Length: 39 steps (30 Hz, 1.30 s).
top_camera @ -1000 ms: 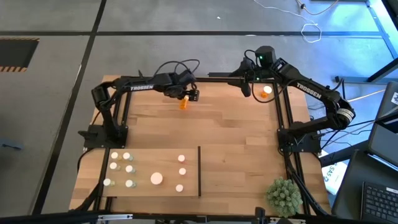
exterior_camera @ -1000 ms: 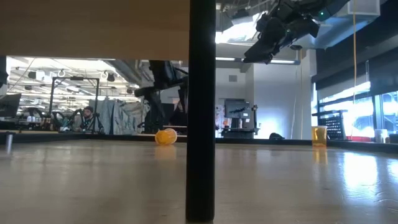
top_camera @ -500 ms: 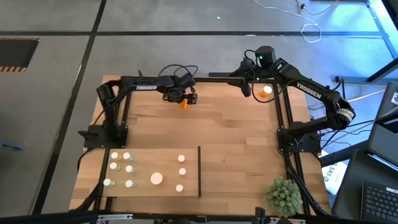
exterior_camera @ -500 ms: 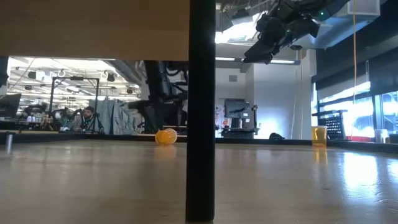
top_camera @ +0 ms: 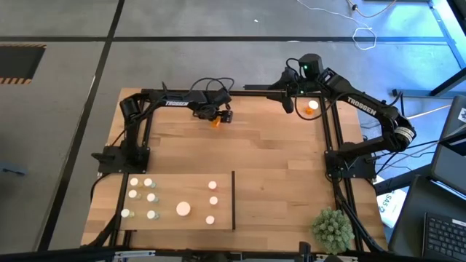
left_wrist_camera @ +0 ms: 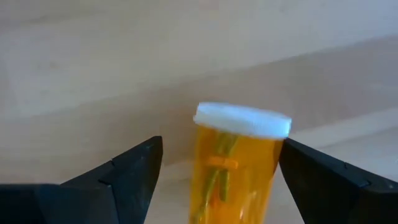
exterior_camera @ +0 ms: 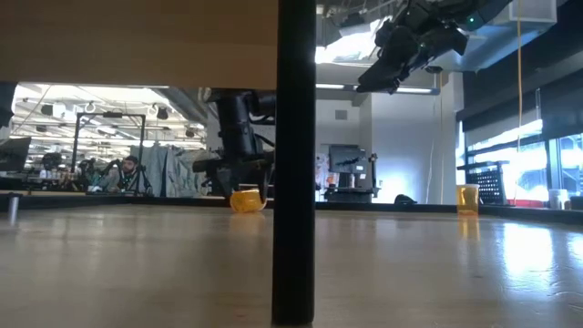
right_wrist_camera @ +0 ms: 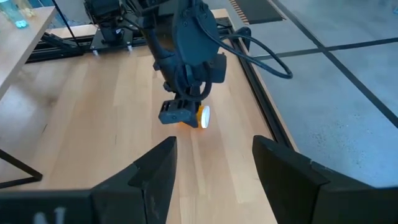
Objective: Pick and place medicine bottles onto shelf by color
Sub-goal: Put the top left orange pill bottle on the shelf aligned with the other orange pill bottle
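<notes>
An orange bottle [left_wrist_camera: 235, 168] with a white cap is lying on its side at the far part of the tabletop [top_camera: 277, 156], sitting between the wide-spread fingers of the left gripper [top_camera: 217, 116], which are flanking it without pinching it. The right gripper [top_camera: 288, 100], partly open and holding nothing, is hanging above the far right corner near another orange bottle [top_camera: 312, 106]. White-capped bottles [top_camera: 151, 197] are standing on the shelf [top_camera: 191, 191] left of its dark divider [top_camera: 233, 200].
</notes>
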Each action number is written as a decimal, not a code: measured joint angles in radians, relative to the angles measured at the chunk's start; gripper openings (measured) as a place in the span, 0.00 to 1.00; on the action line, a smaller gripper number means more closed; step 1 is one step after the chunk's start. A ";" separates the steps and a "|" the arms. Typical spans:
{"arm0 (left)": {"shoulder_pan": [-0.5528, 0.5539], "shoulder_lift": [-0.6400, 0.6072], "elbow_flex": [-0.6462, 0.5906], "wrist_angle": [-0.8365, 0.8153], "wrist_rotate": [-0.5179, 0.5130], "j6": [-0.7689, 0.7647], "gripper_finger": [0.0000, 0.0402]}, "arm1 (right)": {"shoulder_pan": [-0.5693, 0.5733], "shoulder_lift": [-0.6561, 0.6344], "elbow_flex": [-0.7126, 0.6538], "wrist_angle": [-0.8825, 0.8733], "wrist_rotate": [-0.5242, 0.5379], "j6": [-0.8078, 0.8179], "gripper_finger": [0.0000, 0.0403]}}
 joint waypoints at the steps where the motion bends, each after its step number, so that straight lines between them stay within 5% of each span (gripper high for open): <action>1: -0.003 0.000 0.000 0.011 -0.012 0.002 0.77 | 0.000 0.000 0.000 0.000 0.000 0.000 0.53; 8: -0.032 0.000 0.000 0.078 -0.082 0.128 0.77 | 0.000 0.000 0.000 0.000 0.000 0.000 0.53; 39: -0.047 0.050 0.001 0.101 -0.082 0.181 0.77 | 0.000 0.000 0.000 0.000 0.001 0.000 0.53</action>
